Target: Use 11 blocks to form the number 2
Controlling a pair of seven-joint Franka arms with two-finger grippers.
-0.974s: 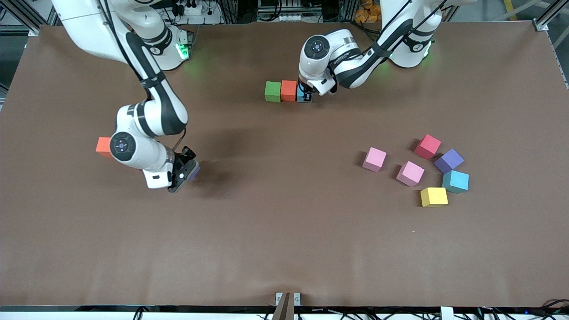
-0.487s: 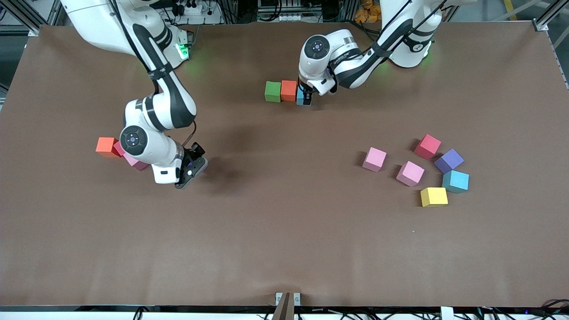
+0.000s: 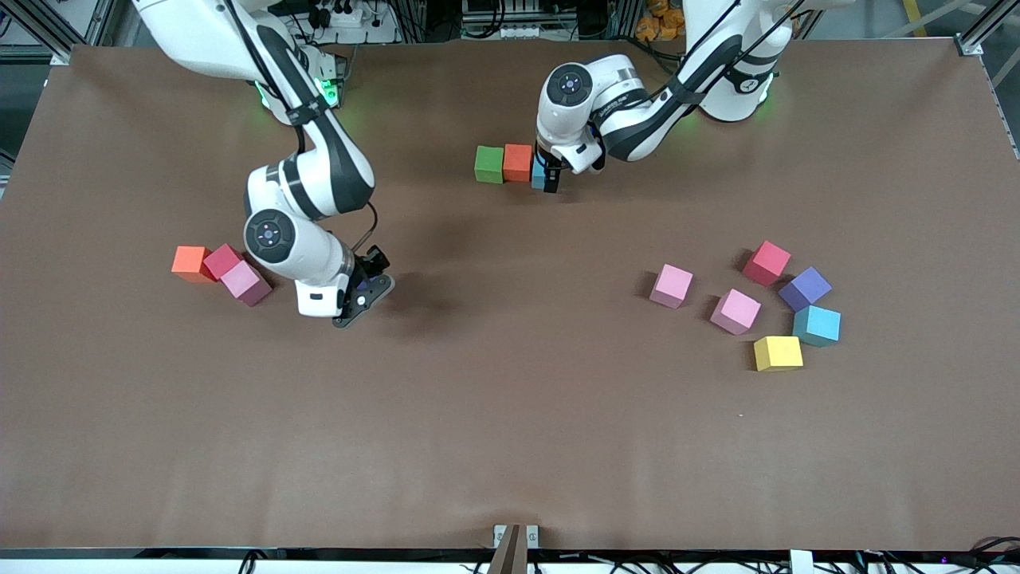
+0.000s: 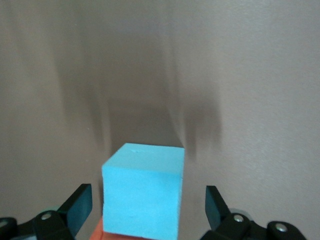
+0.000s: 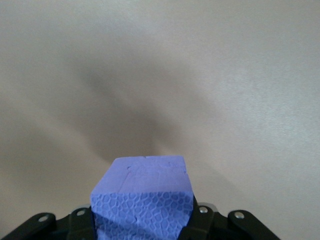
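Green (image 3: 488, 164), orange (image 3: 517, 162) and light blue (image 3: 539, 173) blocks stand side by side in a row near the robots' bases. My left gripper (image 3: 548, 177) is open around the light blue block (image 4: 142, 197), with both fingers (image 4: 80, 205) clear of its sides. My right gripper (image 3: 362, 292) hangs over bare table toward the right arm's end. It is shut on a purple block (image 5: 142, 200), which barely shows in the front view.
Orange (image 3: 190, 264), red (image 3: 222, 260) and pink (image 3: 245, 283) blocks touch near the right arm's end. Toward the left arm's end lie two pink (image 3: 671, 285) (image 3: 735, 311), a red (image 3: 766, 263), purple (image 3: 805, 288), teal (image 3: 817, 325) and yellow (image 3: 778, 353) block.
The left gripper has opened and let go of the light blue block beside the orange one. The right arm carried the purple block toward the table's middle, uncovering the red and pink blocks.
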